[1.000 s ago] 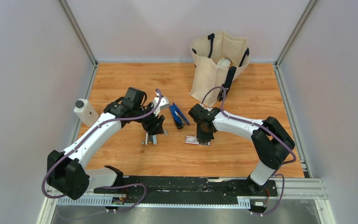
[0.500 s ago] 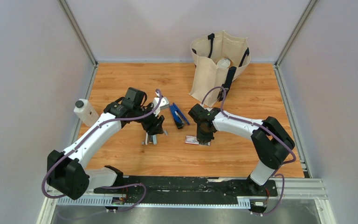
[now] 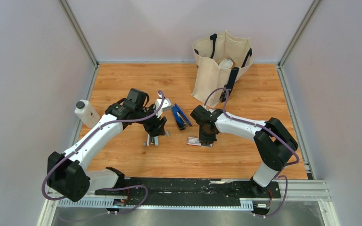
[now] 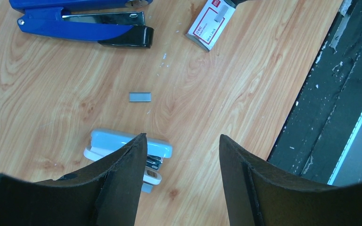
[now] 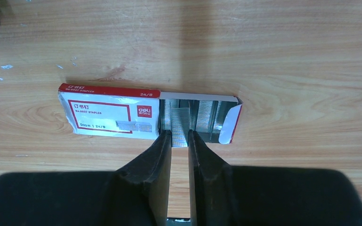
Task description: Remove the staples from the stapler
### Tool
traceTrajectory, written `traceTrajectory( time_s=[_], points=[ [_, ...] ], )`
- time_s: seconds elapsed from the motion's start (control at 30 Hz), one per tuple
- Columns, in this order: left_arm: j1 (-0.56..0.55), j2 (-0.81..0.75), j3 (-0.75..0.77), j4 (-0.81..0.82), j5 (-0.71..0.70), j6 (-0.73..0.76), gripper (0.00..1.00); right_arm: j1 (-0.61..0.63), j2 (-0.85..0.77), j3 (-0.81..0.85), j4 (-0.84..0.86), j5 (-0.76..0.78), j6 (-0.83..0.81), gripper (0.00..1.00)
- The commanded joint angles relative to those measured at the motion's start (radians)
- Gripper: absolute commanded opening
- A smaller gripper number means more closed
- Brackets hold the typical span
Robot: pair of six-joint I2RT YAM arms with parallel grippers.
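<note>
One stapler (image 4: 82, 28) lying ahead of left gripper (image 4: 183, 141), apart | right gripper (image 5: 179, 135) around staple strip (image 5: 179, 117), hold unclear

Behind the second stapler (image 4: 113, 140) lies the stapler (image 3: 181, 117), probably a staple strip (image 4: 140, 96) between them, staple box (image 3: 193, 141) rightward.

Pale grey walls (image 3: 23, 56) enclose a wooden tabletop (image 3: 122, 80).

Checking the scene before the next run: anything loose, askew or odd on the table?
Yes. A short loose staple strip lies on bare wood between the blue stapler, splayed open, and the pale grey stapler. The staple box has its tray slid partly out, end flap open.
</note>
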Motion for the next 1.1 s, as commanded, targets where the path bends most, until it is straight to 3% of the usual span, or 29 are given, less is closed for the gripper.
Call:
traceTrajectory(
  time_s=[0.0, 0.57, 1.07],
  points=[
    [-0.008, -0.032, -0.008, 0.004, 0.004, 0.032, 0.66, 0.013, -0.029, -0.003, -0.01, 0.013, 0.029, 0.2],
    [-0.015, -0.034, -0.014, 0.01, 0.006, 0.036, 0.65, 0.016, -0.054, -0.004, -0.046, 0.001, 0.043, 0.21],
    [-0.016, -0.049, -0.028, 0.014, 0.001, 0.045, 0.65, 0.015, 0.02, 0.056, -0.054, -0.015, 0.021, 0.24]
  ],
)
